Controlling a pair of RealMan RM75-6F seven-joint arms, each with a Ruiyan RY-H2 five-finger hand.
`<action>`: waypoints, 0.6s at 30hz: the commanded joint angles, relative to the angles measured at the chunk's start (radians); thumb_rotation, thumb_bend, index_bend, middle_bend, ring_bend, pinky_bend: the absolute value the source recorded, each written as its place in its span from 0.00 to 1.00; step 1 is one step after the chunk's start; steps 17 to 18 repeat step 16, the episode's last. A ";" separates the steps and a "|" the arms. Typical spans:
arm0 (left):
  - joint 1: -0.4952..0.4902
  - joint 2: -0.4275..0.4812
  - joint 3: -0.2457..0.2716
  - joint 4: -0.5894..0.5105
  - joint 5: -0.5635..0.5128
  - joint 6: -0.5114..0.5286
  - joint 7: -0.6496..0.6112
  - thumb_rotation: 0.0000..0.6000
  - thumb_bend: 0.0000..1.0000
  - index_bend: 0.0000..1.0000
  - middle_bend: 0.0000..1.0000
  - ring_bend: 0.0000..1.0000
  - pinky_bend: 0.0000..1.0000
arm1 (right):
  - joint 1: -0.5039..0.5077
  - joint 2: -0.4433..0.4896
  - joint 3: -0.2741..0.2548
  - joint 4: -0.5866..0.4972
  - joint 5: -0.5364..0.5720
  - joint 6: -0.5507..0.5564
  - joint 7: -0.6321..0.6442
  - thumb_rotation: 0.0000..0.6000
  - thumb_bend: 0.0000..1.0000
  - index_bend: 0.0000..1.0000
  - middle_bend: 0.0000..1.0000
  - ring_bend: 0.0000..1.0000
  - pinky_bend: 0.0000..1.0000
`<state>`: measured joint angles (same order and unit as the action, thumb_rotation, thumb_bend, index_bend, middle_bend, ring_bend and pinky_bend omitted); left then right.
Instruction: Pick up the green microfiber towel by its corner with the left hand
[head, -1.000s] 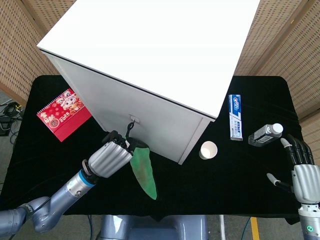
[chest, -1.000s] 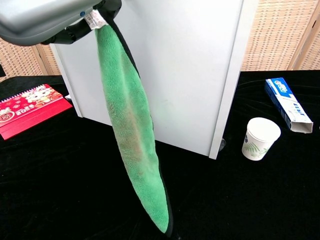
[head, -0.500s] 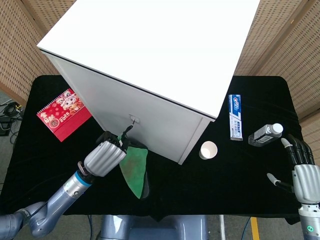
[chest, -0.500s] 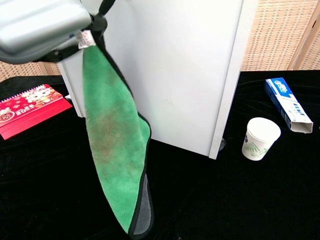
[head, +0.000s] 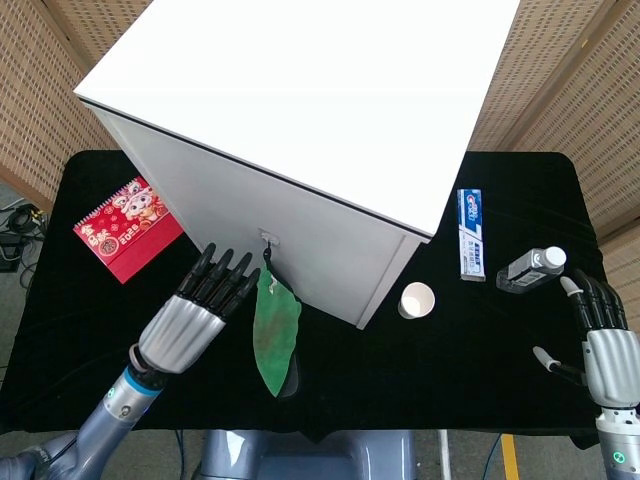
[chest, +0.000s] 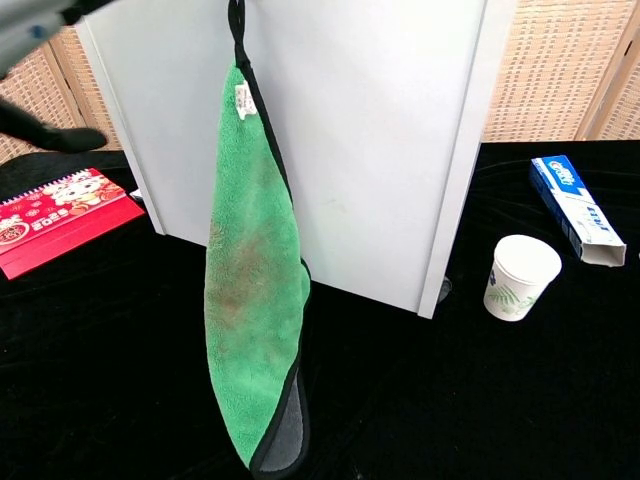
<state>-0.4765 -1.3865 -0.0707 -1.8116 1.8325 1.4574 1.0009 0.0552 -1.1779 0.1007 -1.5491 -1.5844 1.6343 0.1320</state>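
The green microfiber towel (head: 276, 330) hangs by its black corner loop from a small hook (head: 268, 240) on the front of the white cabinet (head: 300, 100). In the chest view the towel (chest: 255, 300) droops in a long fold, its grey-edged tip near the black tablecloth. My left hand (head: 195, 315) is just left of the towel, fingers spread and holding nothing, apart from the cloth. One dark finger (chest: 50, 135) shows at the chest view's left edge. My right hand (head: 605, 345) rests at the table's far right with fingers extended and holds nothing.
A red calendar (head: 128, 228) lies left of the cabinet. On the right are a paper cup (head: 416, 299), a toothpaste box (head: 471, 233) and a small bottle (head: 532, 268). The cabinet fills the middle of the table.
My left hand has let go of the towel's corner, spread its fingers and drawn back to the left. The towel now hangs from the hook alone. The right hand has not moved.
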 joint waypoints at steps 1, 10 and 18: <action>0.102 0.001 0.078 0.071 0.052 0.143 -0.172 1.00 0.00 0.00 0.00 0.00 0.00 | 0.000 -0.002 -0.001 0.002 -0.001 -0.001 -0.005 1.00 0.17 0.00 0.00 0.00 0.00; 0.281 -0.025 0.162 0.269 -0.057 0.307 -0.528 1.00 0.00 0.00 0.00 0.00 0.00 | 0.010 -0.026 -0.002 0.016 0.005 -0.020 -0.079 1.00 0.17 0.00 0.00 0.00 0.00; 0.360 -0.040 0.172 0.407 -0.171 0.292 -0.665 1.00 0.00 0.00 0.00 0.00 0.00 | 0.019 -0.041 -0.017 0.013 -0.008 -0.042 -0.118 1.00 0.17 0.00 0.00 0.00 0.00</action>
